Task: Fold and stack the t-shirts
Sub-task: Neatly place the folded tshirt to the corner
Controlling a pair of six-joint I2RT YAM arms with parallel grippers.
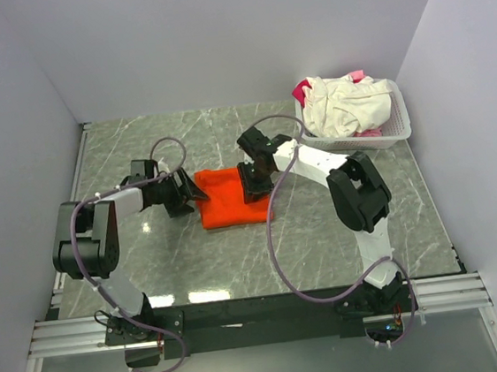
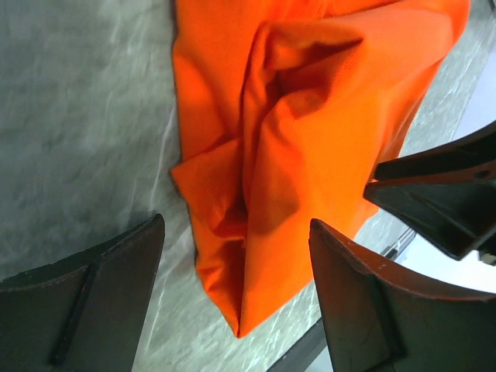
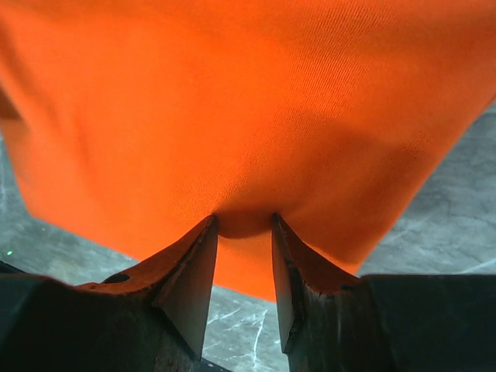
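Evidently the right gripper point(image 3: 244, 226) holds its jaws narrow, tips pressed into the plain bright orange cloth t-shirt point(image 1: 227, 206) with a small pucker between them. Whether that pucker is truly pinched, I cannot tell. The left gripper point(image 2: 236, 232) stands wide, straddling the shirt's rumpled corner.

The shirt lies folded mid-table between both grippers. A shallow pinch could slip, or lift only the top layer and spill the fold.

Far right, well apart, the white slatted plastic basket point(image 1: 400, 127) holds the cream-white t-shirt point(image 1: 338, 110) and a pink one point(image 1: 357, 75). The right arm's own forearm crosses the space between.
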